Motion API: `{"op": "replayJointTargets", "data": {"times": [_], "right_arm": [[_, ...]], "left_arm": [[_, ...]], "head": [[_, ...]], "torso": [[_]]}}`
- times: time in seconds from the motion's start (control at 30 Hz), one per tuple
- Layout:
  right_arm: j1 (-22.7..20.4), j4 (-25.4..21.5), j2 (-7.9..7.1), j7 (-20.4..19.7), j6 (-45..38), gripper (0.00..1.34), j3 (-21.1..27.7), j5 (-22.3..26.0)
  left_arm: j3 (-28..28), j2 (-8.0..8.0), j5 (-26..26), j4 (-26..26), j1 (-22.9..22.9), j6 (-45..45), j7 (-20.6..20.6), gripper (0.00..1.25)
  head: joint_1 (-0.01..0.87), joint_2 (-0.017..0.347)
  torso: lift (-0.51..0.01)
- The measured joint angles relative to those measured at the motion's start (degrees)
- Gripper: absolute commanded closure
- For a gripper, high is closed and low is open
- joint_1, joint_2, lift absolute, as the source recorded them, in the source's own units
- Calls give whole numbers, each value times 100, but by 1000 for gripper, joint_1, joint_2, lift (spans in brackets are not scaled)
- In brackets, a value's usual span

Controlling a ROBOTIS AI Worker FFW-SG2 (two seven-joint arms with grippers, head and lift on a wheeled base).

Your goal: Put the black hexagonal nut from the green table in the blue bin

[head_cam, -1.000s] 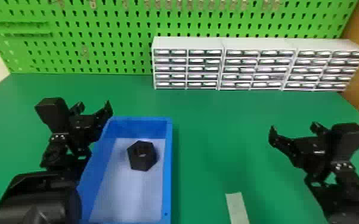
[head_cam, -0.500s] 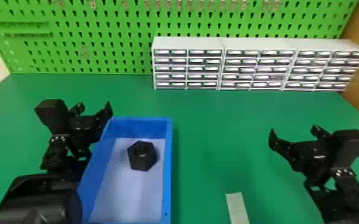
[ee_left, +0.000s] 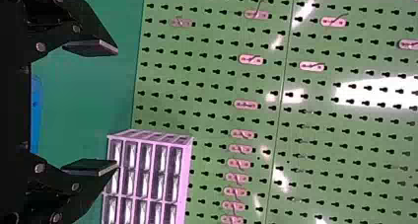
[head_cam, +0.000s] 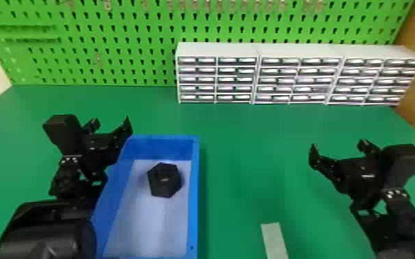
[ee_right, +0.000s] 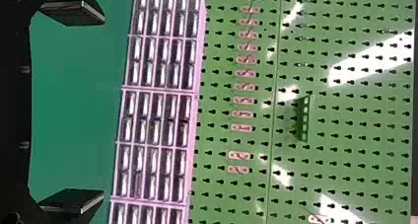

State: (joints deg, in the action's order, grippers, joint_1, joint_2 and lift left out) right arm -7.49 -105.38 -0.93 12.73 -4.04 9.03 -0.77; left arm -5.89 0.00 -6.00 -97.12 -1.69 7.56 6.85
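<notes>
Two claws stand wide with nothing between their fingers: your left claw (ee_left: 117,108) by the far left part of the blue bin (head_cam: 195,193), your right claw (ee_right: 104,108) well apart from it, over the right side of the green counter (head_cam: 251,155). The black hexagonal nut (head_cam: 164,180) lies inside the bin, on its pale floor toward the far end, so you can judge the task done, with only a calm finish left.

Your main risk is the left arm. From the head view you can't tell whether it touches the bin's wall or just overlaps it; if you swing it inward or drop it, a finger could catch the rim, drag or tip the bin and send the nut sliding. Draw it outward and up first. A needless second grasp could lift the nut back out. Pushing either claw far forward could bump the drawer units (head_cam: 217,50); lowering the right one carelessly could scrape the counter or shift the pale strip (head_cam: 274,241).
</notes>
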Motion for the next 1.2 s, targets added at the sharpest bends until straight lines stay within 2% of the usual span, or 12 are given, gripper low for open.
{"op": "replayJointTargets", "data": {"times": [1.2], "right_arm": [[51,9,-77,1,-94,70,-56,39]], "left_arm": [[62,0,-16,18,26,0,0,440]], "head": [[686,51]], "torso": [[-97]]}}
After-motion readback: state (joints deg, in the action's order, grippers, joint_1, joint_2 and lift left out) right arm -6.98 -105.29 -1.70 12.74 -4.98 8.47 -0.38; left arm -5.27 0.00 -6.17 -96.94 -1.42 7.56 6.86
